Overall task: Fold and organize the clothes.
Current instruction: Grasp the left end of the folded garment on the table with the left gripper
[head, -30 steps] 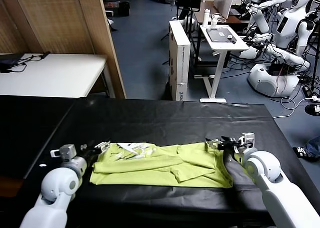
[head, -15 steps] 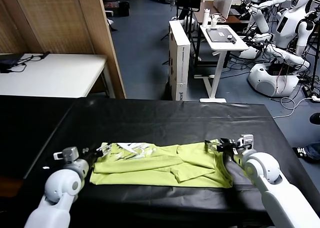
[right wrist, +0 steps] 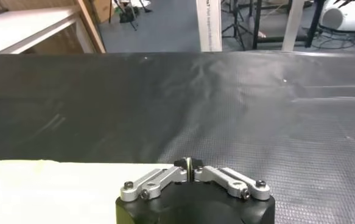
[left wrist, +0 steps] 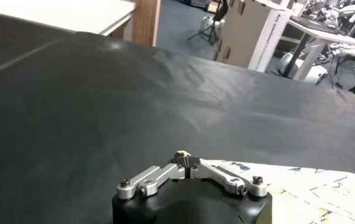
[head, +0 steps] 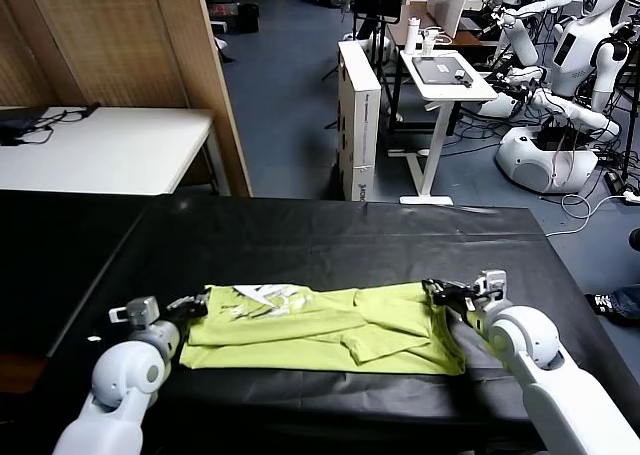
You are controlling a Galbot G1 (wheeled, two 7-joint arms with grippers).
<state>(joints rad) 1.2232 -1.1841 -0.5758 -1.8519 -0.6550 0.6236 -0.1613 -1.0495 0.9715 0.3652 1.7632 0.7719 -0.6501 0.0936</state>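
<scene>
The clothes, a lime yellow-green T-shirt (head: 320,330), lie folded in a long flat band across the black table (head: 330,235), with a white print showing at the far left part. My left gripper (head: 195,303) is at the shirt's far left corner and is shut on a sliver of green cloth (left wrist: 181,154). At the far right corner my right gripper (head: 432,287) is shut with a thin edge of the fabric pinched between its pads (right wrist: 188,164). The printed side (left wrist: 311,189) shows in the left wrist view. Pale cloth (right wrist: 43,182) lies beside the right jaws.
Beyond the black table stand a white table (head: 100,145) and a wooden partition (head: 130,35) at the left. A tall white box (head: 358,115), a small white stand (head: 440,75) and other robots (head: 560,75) are on the floor behind.
Both grippers went from open to shut on the shirt's far corners. Both have hardly moved along the table.
</scene>
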